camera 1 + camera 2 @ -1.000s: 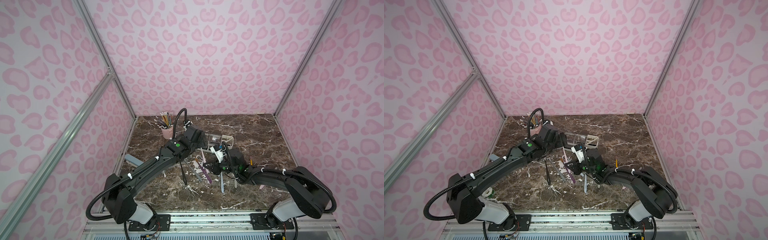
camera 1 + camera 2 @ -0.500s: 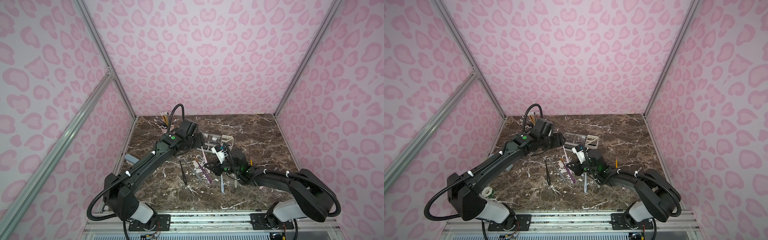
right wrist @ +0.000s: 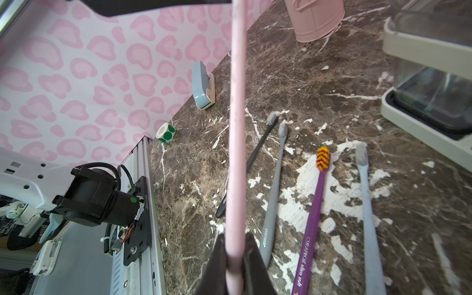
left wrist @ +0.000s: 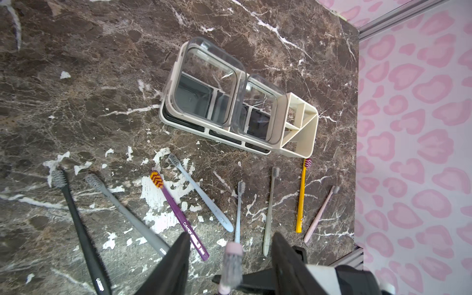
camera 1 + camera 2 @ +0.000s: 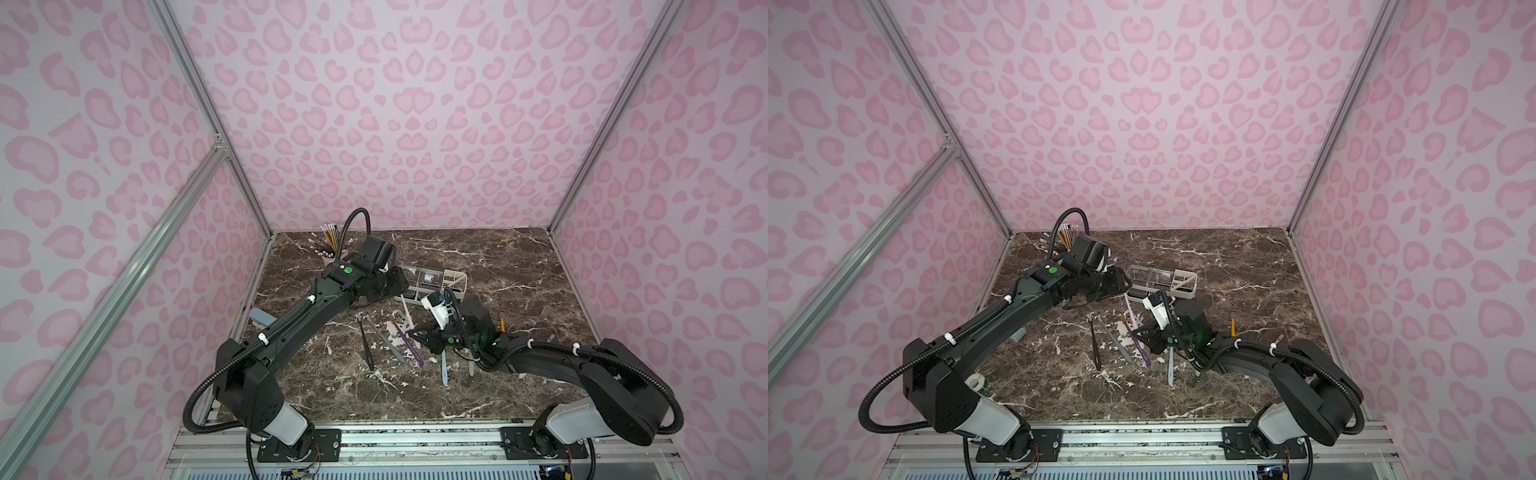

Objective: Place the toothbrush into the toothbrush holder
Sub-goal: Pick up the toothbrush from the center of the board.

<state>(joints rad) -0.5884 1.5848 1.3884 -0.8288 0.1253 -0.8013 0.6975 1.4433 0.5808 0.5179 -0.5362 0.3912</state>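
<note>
Pinching the pink toothbrush (image 3: pixel 237 127) by its handle, the right gripper (image 3: pixel 235 241) offers the bristle end between the parted jaws of the left gripper (image 4: pixel 231 236), which I'd close squarely on the neck. The toothbrush holder (image 4: pixel 298 145) sits beyond them, well apart.

The toothbrush (image 3: pixel 236 127) is slim and pale pink, with grey bristles (image 4: pixel 232 263). It is held tilted in the air, its handle end pinched in the right gripper (image 3: pixel 235 240). The toothbrush holder (image 4: pixel 301 143), a white caddy with two clear lidded boxes and a divided compartment, stands upright nearby.
</note>
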